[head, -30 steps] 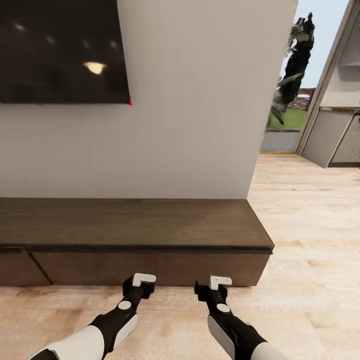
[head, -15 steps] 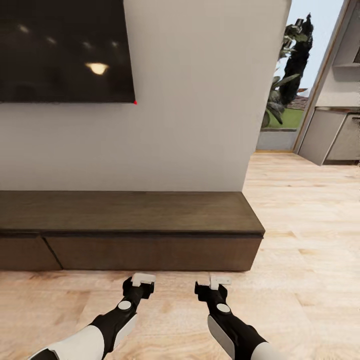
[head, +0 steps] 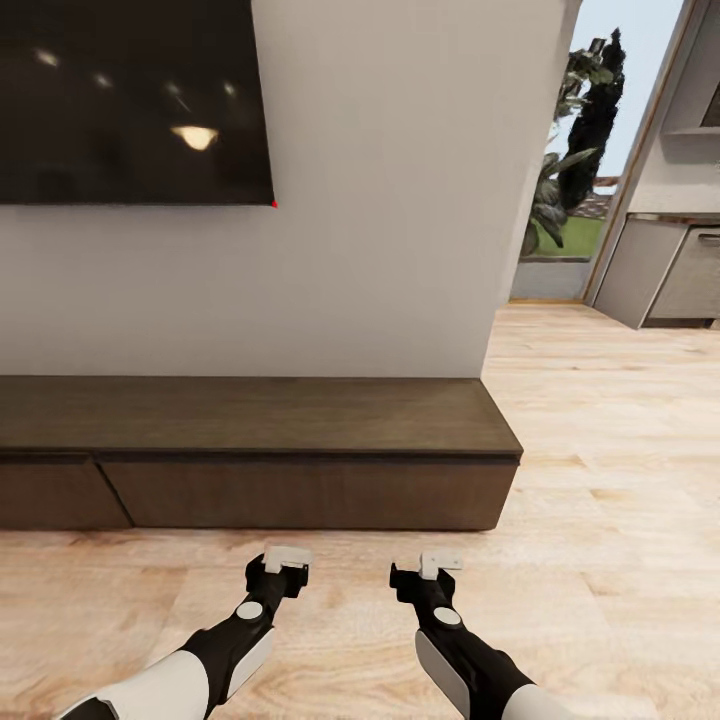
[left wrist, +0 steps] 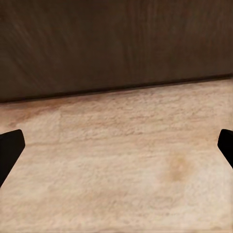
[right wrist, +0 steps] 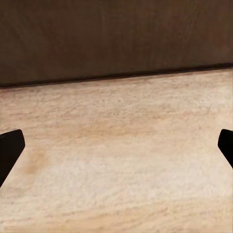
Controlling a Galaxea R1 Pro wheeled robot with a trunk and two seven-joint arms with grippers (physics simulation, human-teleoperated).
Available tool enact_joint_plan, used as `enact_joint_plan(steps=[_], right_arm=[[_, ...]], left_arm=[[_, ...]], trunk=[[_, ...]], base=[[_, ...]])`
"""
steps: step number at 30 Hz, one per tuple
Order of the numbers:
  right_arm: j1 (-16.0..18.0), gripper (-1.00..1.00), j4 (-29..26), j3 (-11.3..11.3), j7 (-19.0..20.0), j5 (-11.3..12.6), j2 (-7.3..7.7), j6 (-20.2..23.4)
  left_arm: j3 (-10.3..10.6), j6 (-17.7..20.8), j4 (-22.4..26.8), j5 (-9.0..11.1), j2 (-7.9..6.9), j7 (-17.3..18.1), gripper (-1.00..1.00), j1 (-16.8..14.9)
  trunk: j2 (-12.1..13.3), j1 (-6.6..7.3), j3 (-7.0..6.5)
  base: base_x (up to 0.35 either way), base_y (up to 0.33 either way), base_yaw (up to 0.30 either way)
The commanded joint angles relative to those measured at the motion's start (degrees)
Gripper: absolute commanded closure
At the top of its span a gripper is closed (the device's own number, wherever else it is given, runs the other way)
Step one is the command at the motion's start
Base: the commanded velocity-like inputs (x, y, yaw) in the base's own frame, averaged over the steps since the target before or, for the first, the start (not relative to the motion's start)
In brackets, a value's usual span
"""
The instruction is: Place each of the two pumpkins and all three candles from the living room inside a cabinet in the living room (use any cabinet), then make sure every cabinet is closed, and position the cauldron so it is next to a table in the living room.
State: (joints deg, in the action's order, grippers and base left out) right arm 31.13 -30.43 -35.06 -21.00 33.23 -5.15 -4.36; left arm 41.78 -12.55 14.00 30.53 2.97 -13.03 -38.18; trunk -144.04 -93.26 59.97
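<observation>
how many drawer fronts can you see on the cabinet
2. One long drawer front faces the pincers; a second front sits at the head view's left edge, cut off. More may lie out of frame.

I get even, soft light across the room and a sharp head view. The dark screen [head: 130, 100] on the wall mirrors several ceiling lamps as pale glare spots. Right of the screen, daylight glows through the doorway [head: 575, 170]. Below the screen, the cabinet [head: 260, 450] casts a thin shadow on the floor [head: 600, 500]. Both wrist views look soft and grainy.
</observation>
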Motion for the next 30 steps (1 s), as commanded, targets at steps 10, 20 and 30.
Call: enact_joint_plan(steps=[10,20,30], right_arm=[[0.07,-1.00,0.02,-0.45,-0.36,0.61,0.05,-0.39],[0.07,-1.00,0.02,-0.45,-0.36,0.61,0.05,-0.39],[0.07,-1.00,-0.16,-0.47,-0.36,0.63,0.04,-0.39]], left_arm=[[0.42,0.31,0.03,0.85,0.00,-0.97,-1.00,-0.05],[0.29,7.56,0.68,1.38,0.10,-1.12,-1.00,-0.11],[-0.14,21.23,4.84,2.08,-0.19,-0.64,-1.00,-0.13]], trunk=[[0.04,0.14,-1.06],[0.18,0.40,-3.27],[0.30,0.63,-5.27]], base=[[-0.002,0.000,0.000],[0.000,0.000,0.000],[0.000,0.000,0.000]])
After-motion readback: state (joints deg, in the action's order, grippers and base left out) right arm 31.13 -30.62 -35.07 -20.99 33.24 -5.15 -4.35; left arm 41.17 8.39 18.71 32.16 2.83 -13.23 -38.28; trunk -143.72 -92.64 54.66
